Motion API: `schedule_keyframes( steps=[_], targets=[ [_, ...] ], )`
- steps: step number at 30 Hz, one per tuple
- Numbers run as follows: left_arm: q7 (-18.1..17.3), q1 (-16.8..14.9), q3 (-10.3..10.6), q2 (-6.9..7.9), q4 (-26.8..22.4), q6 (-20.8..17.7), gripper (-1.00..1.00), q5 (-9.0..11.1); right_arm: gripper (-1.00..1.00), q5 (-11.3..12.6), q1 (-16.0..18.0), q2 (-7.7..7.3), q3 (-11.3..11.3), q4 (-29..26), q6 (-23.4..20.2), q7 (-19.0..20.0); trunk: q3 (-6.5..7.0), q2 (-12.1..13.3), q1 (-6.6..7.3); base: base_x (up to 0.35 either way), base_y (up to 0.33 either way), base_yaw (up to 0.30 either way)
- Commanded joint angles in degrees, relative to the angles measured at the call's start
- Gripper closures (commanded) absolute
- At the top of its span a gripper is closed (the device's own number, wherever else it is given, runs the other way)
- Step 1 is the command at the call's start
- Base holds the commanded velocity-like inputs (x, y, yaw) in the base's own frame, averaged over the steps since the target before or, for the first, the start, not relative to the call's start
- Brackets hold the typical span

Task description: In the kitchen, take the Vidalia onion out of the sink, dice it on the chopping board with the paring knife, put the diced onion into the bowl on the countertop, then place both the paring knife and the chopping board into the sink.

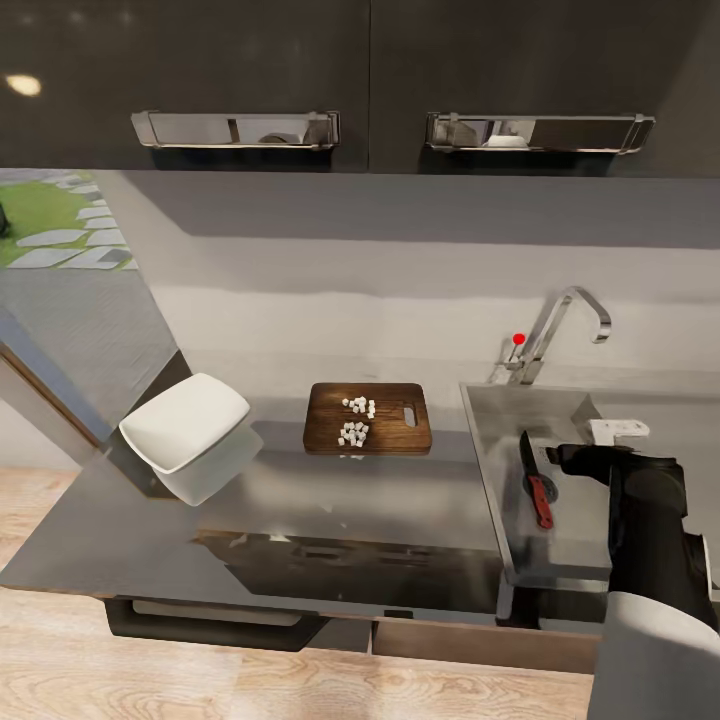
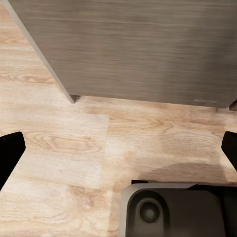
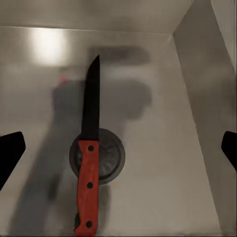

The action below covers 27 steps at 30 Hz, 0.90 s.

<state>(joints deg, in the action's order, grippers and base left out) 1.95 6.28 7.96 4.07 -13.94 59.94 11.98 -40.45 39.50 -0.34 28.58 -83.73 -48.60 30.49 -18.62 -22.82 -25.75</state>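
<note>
The bowl sits left on the bench — chopping board mid-bench, paring knife in the sink at right.

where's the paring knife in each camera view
Head view: the paring knife lies in the sink at the lower right, beside the right gripper.
Right wrist view: the knife lies flat in the middle of the picture, its red handle across the round drain.
Left wrist view: no knife here, just wooden floor and a grey cabinet.
Shared landmark: the steel sink basin.
</note>
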Motion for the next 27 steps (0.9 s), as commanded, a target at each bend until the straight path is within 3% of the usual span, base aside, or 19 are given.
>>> schedule_keyframes(
  steps=[1,6,27],
  targets=[
    [0.16,0.01,0.51,0.05,-0.12,0.06,-1.00,0.41,-1.00,-0.55,0.05,-0.65,-0.19,-0.32,-1.35,0.60,-0.09,-0.10,-0.03,0.000,0.000,0.000],
    [0.14,0.04,0.56,-0.02,-0.12,0.06,-1.00,0.41,-1.00,-0.42,0.05,-1.96,-0.58,-0.82,-3.30,0.69,-0.09,-0.10,-0.03,0.026,0.062,0.000],
    [0.16,0.03,0.56,-0.03,-0.12,0.06,-1.00,0.41,-1.00,-0.24,0.05,-2.21,-0.72,-1.50,-3.61,0.80,-0.09,-0.10,-0.03,0.093,0.266,0.000]
  ],
)
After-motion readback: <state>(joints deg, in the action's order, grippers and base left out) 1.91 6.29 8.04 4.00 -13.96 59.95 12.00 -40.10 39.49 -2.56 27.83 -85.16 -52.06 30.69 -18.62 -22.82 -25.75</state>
